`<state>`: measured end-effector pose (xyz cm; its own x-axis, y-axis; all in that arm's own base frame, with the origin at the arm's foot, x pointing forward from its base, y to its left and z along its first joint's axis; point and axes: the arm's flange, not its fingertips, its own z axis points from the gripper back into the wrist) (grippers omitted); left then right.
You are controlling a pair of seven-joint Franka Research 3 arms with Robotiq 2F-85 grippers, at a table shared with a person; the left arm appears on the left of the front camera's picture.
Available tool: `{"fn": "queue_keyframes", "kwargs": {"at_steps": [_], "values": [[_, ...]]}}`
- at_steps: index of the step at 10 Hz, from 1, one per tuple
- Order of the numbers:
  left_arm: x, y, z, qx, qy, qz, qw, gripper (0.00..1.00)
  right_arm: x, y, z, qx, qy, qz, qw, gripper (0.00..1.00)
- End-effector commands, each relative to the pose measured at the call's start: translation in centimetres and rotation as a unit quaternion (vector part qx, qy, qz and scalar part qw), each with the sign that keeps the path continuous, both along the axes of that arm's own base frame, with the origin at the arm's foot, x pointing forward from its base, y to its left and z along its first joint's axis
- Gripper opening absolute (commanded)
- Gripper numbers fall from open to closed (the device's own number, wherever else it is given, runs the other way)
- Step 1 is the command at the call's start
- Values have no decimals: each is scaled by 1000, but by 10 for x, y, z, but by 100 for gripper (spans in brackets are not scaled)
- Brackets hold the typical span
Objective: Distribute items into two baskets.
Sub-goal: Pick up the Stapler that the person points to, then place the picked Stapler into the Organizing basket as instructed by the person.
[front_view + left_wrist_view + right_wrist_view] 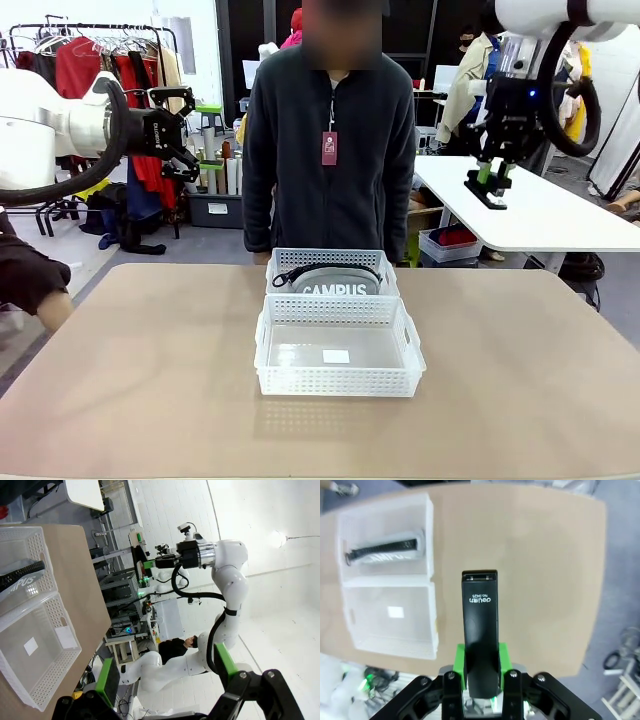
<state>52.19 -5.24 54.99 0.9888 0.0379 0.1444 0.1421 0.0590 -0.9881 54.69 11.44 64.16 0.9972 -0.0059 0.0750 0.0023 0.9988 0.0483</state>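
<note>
Up at the top right of the front view, the right gripper (490, 188) hangs high above the table with its jaws clamped on the stapler (491, 193); in the right wrist view the stapler (480, 630) juts out between the green pads (459, 665), roughly level above the table (530, 570). At the upper left of the front view, the left gripper (180, 130) is raised clear of the table, its jaws spread wide and holding nothing.

Below, in the middle of the front view, the two baskets touch end to end. The far basket (283, 262), nearer the person, already holds the pouch (333, 278), its strap lying along the top. The near basket (336, 383) holds nothing but the white label on its bottom; in the right wrist view it sits at the left of the frame (433, 622).

Judged from this, the task looks about half done: the pouch is placed, and the stapler has yet to be lowered and released, most likely into the near basket.
</note>
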Motion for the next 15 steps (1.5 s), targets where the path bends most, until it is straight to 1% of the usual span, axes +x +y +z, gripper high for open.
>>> {"fn": "queue_keyframes", "kwargs": {"at_steps": [1, 3, 5, 6, 15], "values": [[-2, 1, 3, 1, 4, 1, 1000, 100, -2, -6, 22, 14, -10, -6, 1000, 0], [-2, 1, 3, 1, 4, 1, 1000, 100, -4, -10, 36, 27, -28, -15, 999, 0], [-2, 1, 3, 1, 4, 1, 1000, 100, -2, -16, 35, 44, -37, -10, 998, 0], [-2, 1, 3, 1, 4, 1, 1000, 100, -3, -10, 35, 15, -29, -9, 999, 0], [-2, 1, 3, 1, 4, 1, 1000, 100, -3, -10, 35, 15, -29, -9, 999, 0]]}}
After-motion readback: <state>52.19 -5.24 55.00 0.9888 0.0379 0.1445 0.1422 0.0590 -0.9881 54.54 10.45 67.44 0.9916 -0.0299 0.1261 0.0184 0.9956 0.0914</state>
